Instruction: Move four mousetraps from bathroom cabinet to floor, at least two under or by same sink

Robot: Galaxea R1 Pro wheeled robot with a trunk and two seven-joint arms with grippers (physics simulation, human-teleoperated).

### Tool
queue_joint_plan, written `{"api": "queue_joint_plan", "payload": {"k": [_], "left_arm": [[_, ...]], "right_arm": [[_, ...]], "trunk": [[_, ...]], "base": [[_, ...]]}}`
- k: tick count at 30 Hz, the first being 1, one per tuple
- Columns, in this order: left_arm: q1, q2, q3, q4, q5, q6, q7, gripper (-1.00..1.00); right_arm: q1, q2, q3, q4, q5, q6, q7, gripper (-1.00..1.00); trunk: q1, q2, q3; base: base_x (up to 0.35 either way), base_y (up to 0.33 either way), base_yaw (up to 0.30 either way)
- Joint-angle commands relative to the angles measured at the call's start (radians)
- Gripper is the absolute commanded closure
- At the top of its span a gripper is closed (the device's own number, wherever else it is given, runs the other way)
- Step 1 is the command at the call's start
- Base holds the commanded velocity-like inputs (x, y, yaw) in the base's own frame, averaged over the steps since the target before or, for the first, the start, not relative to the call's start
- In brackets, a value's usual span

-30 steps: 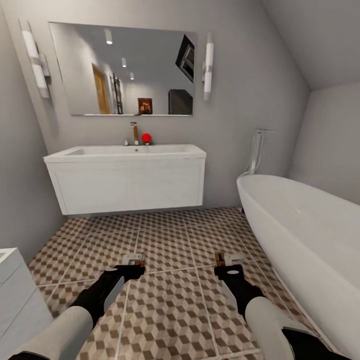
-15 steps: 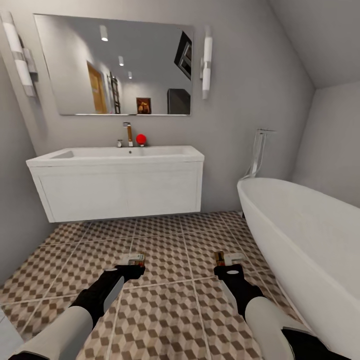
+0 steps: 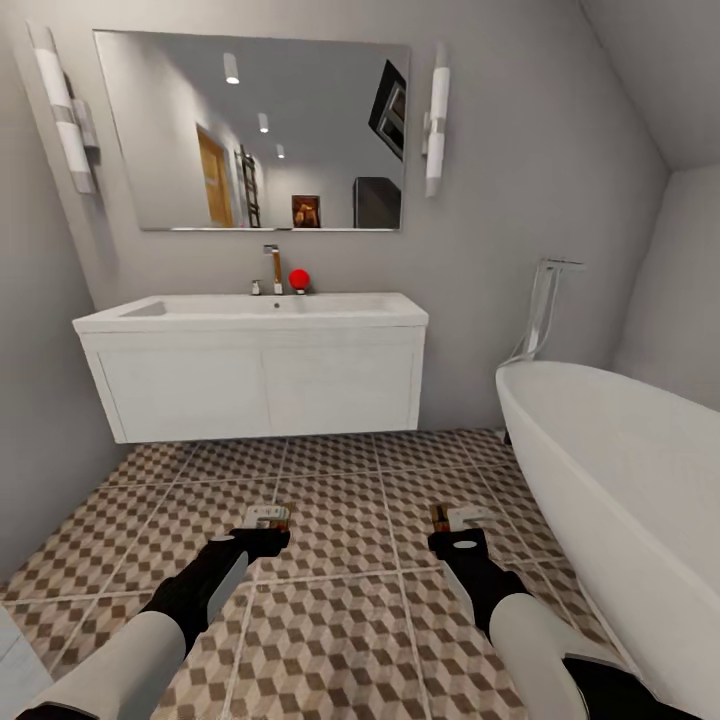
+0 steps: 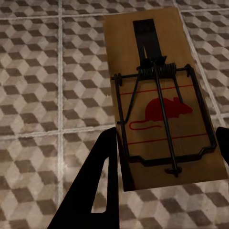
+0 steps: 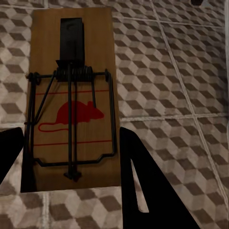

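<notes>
Each of my grippers carries one mousetrap above the bathroom floor [image 3: 340, 620]. My left gripper [image 3: 265, 532] is shut on a tan mousetrap [image 3: 268, 517], whose red mouse print and dark wire [image 4: 164, 105] lie between the black fingers [image 4: 95, 191] of the left gripper [image 4: 164, 160]. My right gripper [image 3: 458, 530] is shut on a second mousetrap [image 3: 460, 516], seen close up as a mousetrap [image 5: 71, 100] in the right gripper [image 5: 71, 162]. The white bathroom sink [image 3: 250, 308] with its chrome tap [image 3: 272, 265] hangs on the wall straight ahead. The cabinet is in view.
A white bathtub [image 3: 620, 450] runs along the right side, close to my right arm. A red ball [image 3: 297, 279] sits on the sink's rim under a wide mirror [image 3: 250, 130]. Grey walls close the left side. Open tiled floor [image 3: 330, 470] lies under and before the sink.
The whole picture has shifted, so the camera moved; a white unit at the lower left has mostly left the frame. Both grippers keep the same hold on their mousetraps.
</notes>
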Motion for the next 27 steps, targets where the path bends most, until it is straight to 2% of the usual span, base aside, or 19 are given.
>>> {"api": "queue_joint_plan", "payload": {"k": [1, 9, 27], "left_arm": [[0.000, 0.001, -0.007, -0.002, 0.008, 0.004, 0.004, 1.00], [0.000, 0.001, -0.008, -0.003, 0.008, 0.004, 0.004, 1.00], [0.000, 0.000, -0.008, -0.003, 0.008, 0.006, 0.004, 1.00]], "right_arm": [[0.000, 0.001, -0.004, -0.002, 0.008, 0.007, -0.003, 1.00], [0.000, 0.000, -0.004, -0.002, 0.008, 0.003, 0.002, 1.00], [0.000, 0.002, -0.012, -0.002, 0.002, 0.014, -0.004, 1.00]], "trunk": [[0.000, 0.000, -0.001], [0.000, 0.000, -0.001], [0.000, 0.000, -0.004]], "base": [[0.005, 0.000, 0.264], [0.002, 0.000, 0.194], [0.000, 0.000, 0.012]]}}
